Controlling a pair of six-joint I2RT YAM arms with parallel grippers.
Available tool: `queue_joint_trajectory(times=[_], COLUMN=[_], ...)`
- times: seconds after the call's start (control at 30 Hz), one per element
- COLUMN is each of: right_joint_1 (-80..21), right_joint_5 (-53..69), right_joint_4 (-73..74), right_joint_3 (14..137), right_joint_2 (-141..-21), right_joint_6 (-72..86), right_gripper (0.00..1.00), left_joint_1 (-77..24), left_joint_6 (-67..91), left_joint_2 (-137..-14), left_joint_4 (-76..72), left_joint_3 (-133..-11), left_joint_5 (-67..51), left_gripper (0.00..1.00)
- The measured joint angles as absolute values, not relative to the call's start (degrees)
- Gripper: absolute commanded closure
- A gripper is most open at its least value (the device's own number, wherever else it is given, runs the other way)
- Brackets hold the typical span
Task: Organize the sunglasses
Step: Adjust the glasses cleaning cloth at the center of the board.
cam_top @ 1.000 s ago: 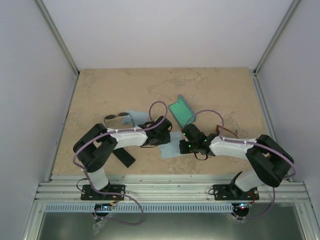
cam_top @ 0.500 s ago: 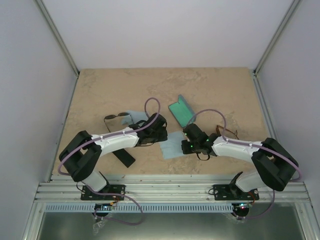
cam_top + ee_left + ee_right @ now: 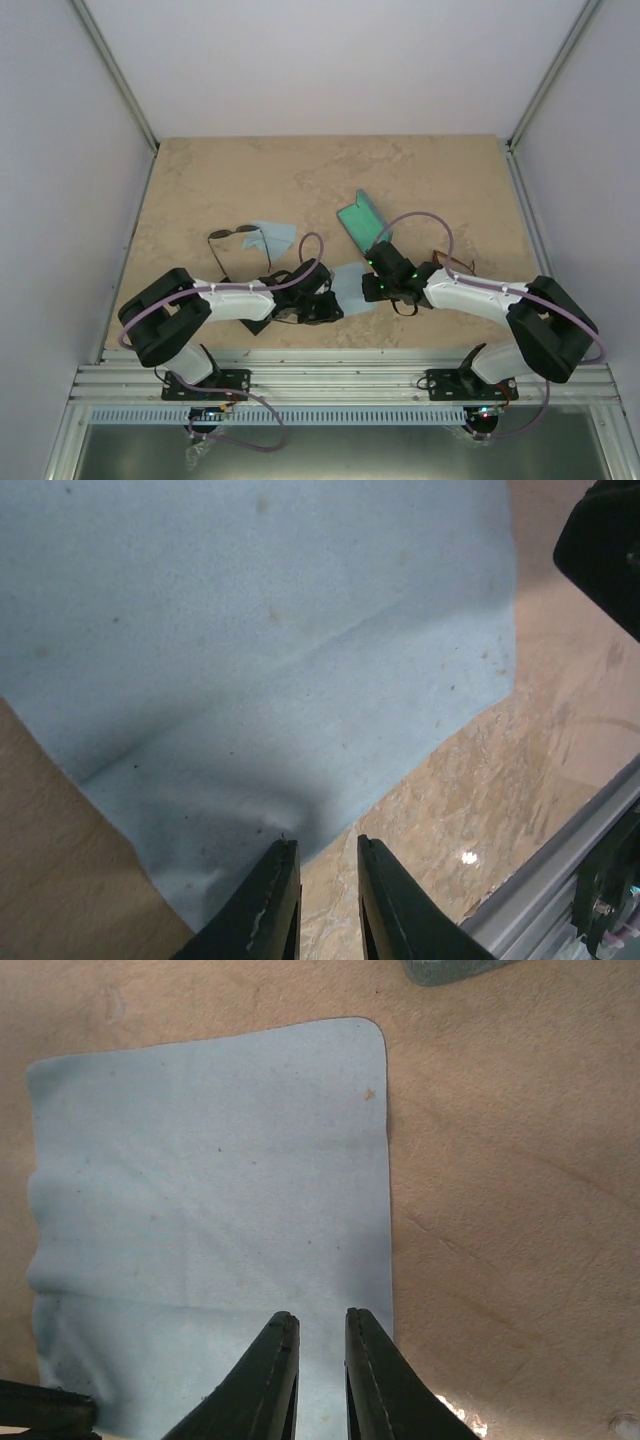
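The black-framed sunglasses [image 3: 232, 239] lie left of centre, touching a light-blue cloth [image 3: 272, 234]. The brown-framed sunglasses [image 3: 447, 263] show only partly behind my right arm. A second light-blue cloth [image 3: 351, 283] lies flat between the two grippers. My left gripper [image 3: 325, 306] hovers at its near corner; in the left wrist view the jaws [image 3: 325, 842] stand slightly open, the cloth's [image 3: 250, 660] edge at the left fingertip. My right gripper [image 3: 373, 284] is low over the cloth's right edge, its jaws [image 3: 318, 1313] a little apart above the cloth [image 3: 210, 1220] with nothing between them.
An open case with a green lining [image 3: 362, 222] stands behind the right gripper. A black case [image 3: 252, 322] lies mostly under my left forearm. The metal rail [image 3: 340, 375] runs along the table's near edge, close to the left gripper.
My left gripper has swung from behind the cloth toward the near edge. The right gripper's jaws have parted and let go of the cloth, which now lies flatter.
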State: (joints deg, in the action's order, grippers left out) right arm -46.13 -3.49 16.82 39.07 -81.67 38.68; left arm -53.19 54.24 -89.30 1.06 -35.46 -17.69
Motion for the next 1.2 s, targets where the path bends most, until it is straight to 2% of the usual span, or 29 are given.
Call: queue_joint_trajectory(times=[0.27, 0.5, 0.6, 0.77, 0.9, 1.2], right_joint_1=[-46.09, -46.09, -46.02, -45.84, -45.63, -44.80], right_joint_5=[-3.53, -3.70, -3.90, -4.73, -5.19, -6.22], right_joint_4=[17.67, 17.76, 17.69, 17.37, 16.80, 16.25], right_joint_3=[39.07, 39.13, 40.05, 42.89, 44.73, 47.99], right_joint_2=[-81.93, -81.93, -82.32, -85.47, -89.10, -94.41], right_joint_6=[38.76, 37.93, 36.97, 35.55, 34.54, 32.53], right_gripper=[0.80, 0.65, 0.63, 0.65, 0.69, 0.78], left_joint_1=[-54.87, -54.87, -54.26, -46.96, -42.65, -40.32], left_joint_6=[57.30, 57.43, 57.56, 56.71, 54.61, 49.76], left_joint_2=[-84.20, -78.70, -78.24, -77.71, -79.61, -90.00], left_joint_4=[3.14, 11.29, 15.03, 15.27, 15.25, 14.39], left_joint_3=[-31.68, -30.87, -33.50, -36.25, -38.24, -43.92], left_joint_5=[-14.39, -10.90, -6.96, -2.68, -1.10, -1.85], left_gripper=[0.77, 0.68, 0.64, 0.57, 0.57, 0.59])
